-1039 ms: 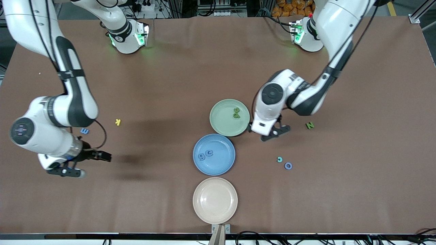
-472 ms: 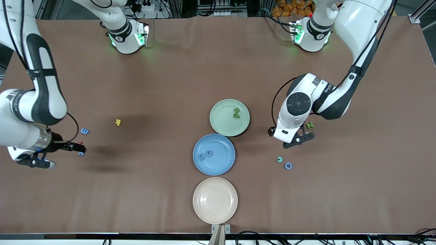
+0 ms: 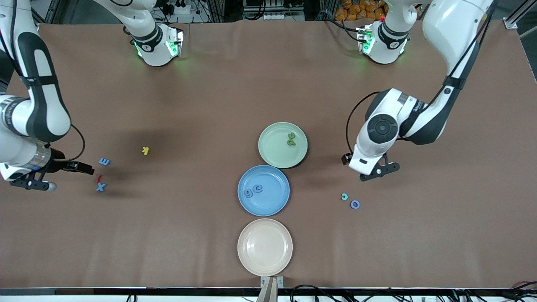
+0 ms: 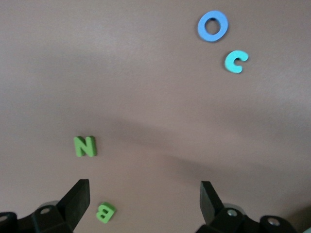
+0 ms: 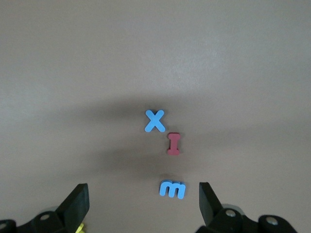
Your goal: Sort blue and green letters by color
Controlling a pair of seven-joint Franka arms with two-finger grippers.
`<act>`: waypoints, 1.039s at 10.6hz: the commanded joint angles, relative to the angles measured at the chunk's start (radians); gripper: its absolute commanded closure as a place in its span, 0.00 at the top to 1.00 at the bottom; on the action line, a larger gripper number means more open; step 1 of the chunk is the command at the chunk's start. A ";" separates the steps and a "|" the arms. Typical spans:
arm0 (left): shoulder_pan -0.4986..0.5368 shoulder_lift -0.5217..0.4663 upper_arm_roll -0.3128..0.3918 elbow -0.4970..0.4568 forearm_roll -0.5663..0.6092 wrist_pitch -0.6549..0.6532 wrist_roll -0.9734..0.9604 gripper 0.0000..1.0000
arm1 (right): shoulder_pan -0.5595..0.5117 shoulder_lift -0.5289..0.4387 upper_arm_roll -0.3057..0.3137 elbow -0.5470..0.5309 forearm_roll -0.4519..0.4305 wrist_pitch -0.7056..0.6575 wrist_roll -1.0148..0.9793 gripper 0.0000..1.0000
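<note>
In the front view a green plate (image 3: 272,152) holds green letter shapes (image 3: 291,139), and a blue plate (image 3: 268,205) holds a blue g and c (image 3: 253,191). A blue O (image 3: 355,204) and a teal c (image 3: 344,196) lie toward the left arm's end. My left gripper (image 3: 377,172) hangs open and empty there. Its wrist view shows a green N (image 4: 85,146), a green B (image 4: 105,212), the blue O (image 4: 213,25) and the teal c (image 4: 236,61). My right gripper (image 3: 31,183) is open beside a blue m (image 3: 104,161) and a blue X (image 3: 100,187).
A beige plate (image 3: 264,246) sits nearest the front camera, touching the blue plate. A yellow Y (image 3: 145,150) lies alone toward the right arm's end. A red I (image 5: 174,143) lies between the blue X (image 5: 155,121) and the blue m (image 5: 172,189).
The right arm swung toward its end of the table, uncovering the red I and blue X. The left arm moved away from the green plate and now covers the green N.
</note>
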 commanded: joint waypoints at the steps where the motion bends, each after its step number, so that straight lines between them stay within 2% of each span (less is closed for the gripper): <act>1: 0.059 -0.111 -0.047 -0.096 0.001 -0.004 0.035 1.00 | -0.035 -0.048 0.017 -0.180 -0.015 0.146 0.004 1.00; 3: 0.065 -0.179 -0.035 -0.184 -0.002 0.023 0.054 1.00 | -0.053 -0.042 0.017 -0.222 -0.013 0.163 0.013 1.00; 6: 0.061 -0.257 0.054 -0.313 -0.069 0.143 0.100 1.00 | -0.065 -0.017 0.017 -0.234 -0.013 0.174 0.015 1.00; 8: 0.061 -0.268 0.091 -0.410 -0.071 0.281 0.101 1.00 | -0.070 0.010 0.017 -0.257 -0.012 0.246 0.015 1.00; 11: 0.058 -0.268 0.117 -0.473 -0.071 0.367 0.091 1.00 | -0.070 0.035 0.017 -0.254 -0.003 0.258 0.016 1.00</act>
